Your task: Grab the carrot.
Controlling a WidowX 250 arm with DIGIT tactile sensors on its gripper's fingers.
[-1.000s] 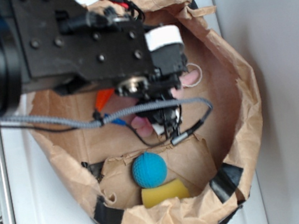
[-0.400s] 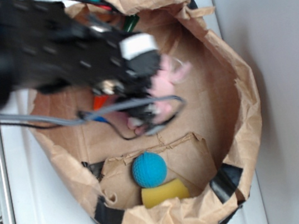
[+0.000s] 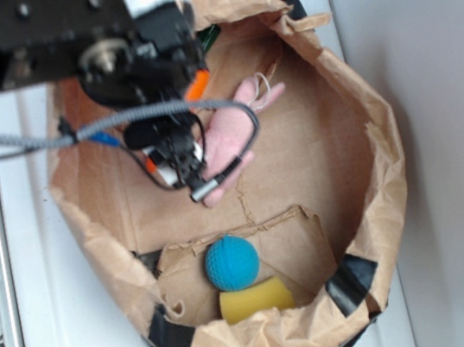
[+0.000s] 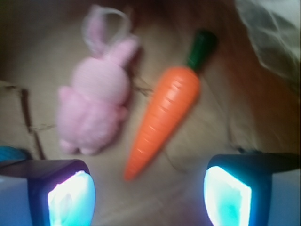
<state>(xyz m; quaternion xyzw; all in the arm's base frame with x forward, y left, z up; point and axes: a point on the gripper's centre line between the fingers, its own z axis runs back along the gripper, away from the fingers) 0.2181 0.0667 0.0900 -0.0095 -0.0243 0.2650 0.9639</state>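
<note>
We are looking down through the wrist camera at the end effector (image 4: 149,195): its two fingers (image 4: 70,195) are standing wide apart at the bottom corners of the view, glowing pale blue-white, and nothing is sitting between them. It is gripping nothing.

The carrot (image 4: 164,120) is lying on the brown paper floor just ahead of the open fingers, apart from both of them. Its orange tip is pointing back toward the gap between the fingers, nearer the left one, and its dark green stem is pointing away, up and to the right. The pink plush bunny (image 4: 96,110) is lying just beside the carrot on its left, ahead of the left finger; we cannot tell whether the two are touching.

In the exterior view we are seeing the black arm hanging over the upper left part of the crumpled paper bag (image 3: 370,161), which is resting on the white bench (image 3: 52,340). The arm is hiding most of the carrot there; only slivers of orange are showing. A blue ball (image 3: 231,262) and a yellow block (image 3: 256,298) are sitting touching each other at the bag's near edge, well apart from the end effector.
</note>
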